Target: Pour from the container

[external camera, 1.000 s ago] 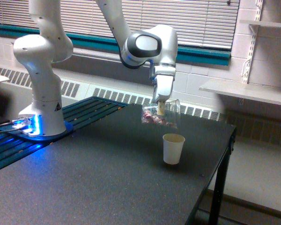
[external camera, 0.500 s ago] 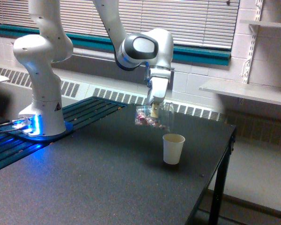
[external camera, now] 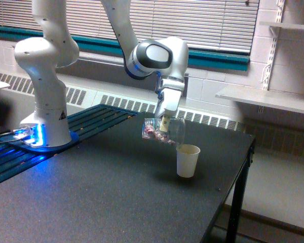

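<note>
The fingers (external camera: 164, 123) grip the container (external camera: 163, 131), tilted on its side just above the paper cup (external camera: 187, 160) on the table (external camera: 101, 197)

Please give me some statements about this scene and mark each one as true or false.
1. The hand holds the jar tilted. True.
2. The paper cup lies on its side. False: it stands upright on the table.
3. The jar rests on the table. False: it is held in the air.
4. Reddish bits show inside the jar. True.
5. The paper cup is toward the exterior view's right of the jar. True.
</note>
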`<state>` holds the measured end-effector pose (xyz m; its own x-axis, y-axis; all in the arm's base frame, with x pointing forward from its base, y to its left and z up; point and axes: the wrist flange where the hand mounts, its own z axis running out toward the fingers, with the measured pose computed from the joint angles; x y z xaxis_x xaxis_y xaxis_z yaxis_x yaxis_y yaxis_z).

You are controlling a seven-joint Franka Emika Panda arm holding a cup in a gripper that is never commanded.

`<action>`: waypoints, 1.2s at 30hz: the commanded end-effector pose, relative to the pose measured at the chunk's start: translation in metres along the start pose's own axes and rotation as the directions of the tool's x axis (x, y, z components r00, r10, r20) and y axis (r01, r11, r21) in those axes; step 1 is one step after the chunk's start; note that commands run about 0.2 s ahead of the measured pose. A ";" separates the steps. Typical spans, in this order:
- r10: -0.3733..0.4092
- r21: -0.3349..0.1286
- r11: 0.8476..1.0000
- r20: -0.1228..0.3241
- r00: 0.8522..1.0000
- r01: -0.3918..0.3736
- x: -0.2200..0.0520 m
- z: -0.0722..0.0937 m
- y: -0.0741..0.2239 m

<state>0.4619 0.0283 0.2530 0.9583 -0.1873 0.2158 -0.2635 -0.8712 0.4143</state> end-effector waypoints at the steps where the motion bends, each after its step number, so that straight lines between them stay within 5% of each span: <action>1: -0.045 -0.018 0.999 -0.013 0.999 0.045 0.004 -0.004 -0.013; 16: -0.122 -0.075 0.990 -0.013 0.992 0.121 0.011 -0.010 -0.030; 36: -0.134 -0.086 0.988 -0.025 0.991 0.132 0.015 -0.015 -0.024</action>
<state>0.4802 0.0556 0.2541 0.9810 -0.0748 0.1789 -0.1566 -0.8496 0.5037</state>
